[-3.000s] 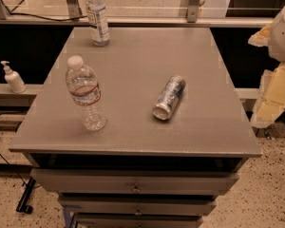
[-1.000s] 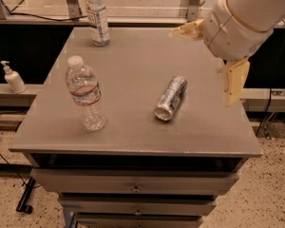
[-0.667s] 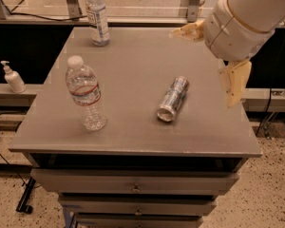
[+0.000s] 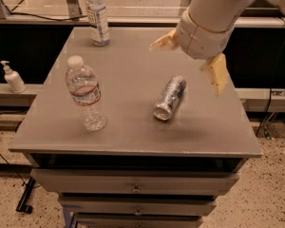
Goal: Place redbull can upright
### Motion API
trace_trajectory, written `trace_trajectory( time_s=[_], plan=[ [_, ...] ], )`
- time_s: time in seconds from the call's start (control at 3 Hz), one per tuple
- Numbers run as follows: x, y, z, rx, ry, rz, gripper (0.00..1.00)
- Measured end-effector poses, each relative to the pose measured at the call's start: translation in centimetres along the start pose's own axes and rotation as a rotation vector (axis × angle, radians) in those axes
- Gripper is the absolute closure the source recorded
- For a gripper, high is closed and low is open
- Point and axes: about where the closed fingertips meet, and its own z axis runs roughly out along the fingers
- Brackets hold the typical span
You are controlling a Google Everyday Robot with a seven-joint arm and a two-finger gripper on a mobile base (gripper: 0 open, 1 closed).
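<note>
Water bottle (image 4: 87, 95) upright, near left on table (image 4: 133, 137). Redbull can (image 4: 169, 98) lies on its side right of centre, one end facing near. Tool (image 4: 187, 68) hovers just beyond it, fingers spread apart, empty. Risk: an off-centre touch could roll the can towards the right edge.

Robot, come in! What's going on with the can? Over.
Gripper open, hovering above the can, not touching. Can lying on its side on the table. Two water bottles standing well clear, nothing blocking.
</note>
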Motion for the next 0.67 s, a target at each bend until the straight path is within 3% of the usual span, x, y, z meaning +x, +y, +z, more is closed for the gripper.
trace_trajectory(
  time_s=[0.33, 0.67],
  plan=[
    [1.5, -1.0, 2.8, -0.048, 0.034, -0.087, 0.00],
    [2.8, -1.1, 6.1, -0.107, 0.057, -0.130, 0.00]
  ],
)
